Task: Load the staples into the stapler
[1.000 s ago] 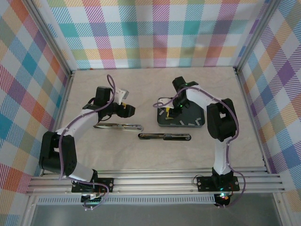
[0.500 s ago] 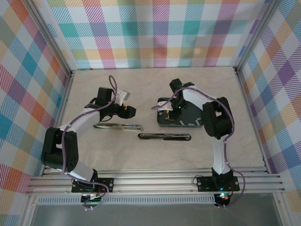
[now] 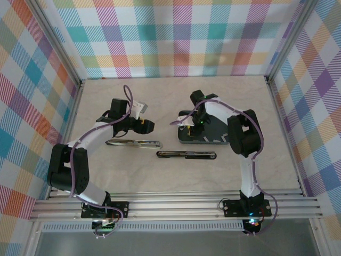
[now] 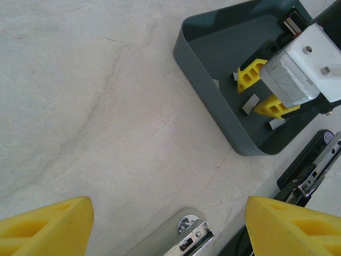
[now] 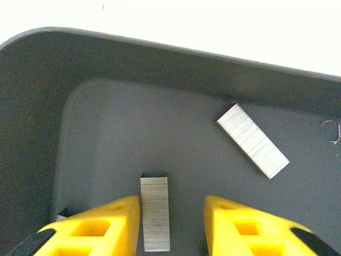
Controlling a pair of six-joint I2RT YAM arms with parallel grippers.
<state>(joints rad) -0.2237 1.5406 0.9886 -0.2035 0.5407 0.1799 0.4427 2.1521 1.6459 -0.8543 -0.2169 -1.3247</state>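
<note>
Several staples lie in the dark grey tray [image 3: 224, 140]. In the right wrist view one strip [image 5: 155, 213] lies between my right gripper's [image 5: 173, 226] yellow fingers, close against the left finger [image 5: 106, 226], with a gap to the other. My right gripper [image 3: 191, 122] is open, low inside the tray. A second strip [image 5: 253, 140] lies farther off at an angle. A silver stapler [image 3: 133, 143] lies flat on the table, its end [image 4: 186, 237] below my left gripper [image 4: 168, 229]. That gripper [image 3: 145, 126] hovers wide open and holds nothing.
A black stapler [image 3: 186, 154] lies open in front of the tray, right of the silver one. The tray's wall [image 4: 205, 98] stands between the two grippers. Checkered walls close in the table on three sides.
My right gripper has moved slightly lower inside the tray, over the staple strip. My left arm's elbow has barely moved; its gripper has stayed about where it was.
</note>
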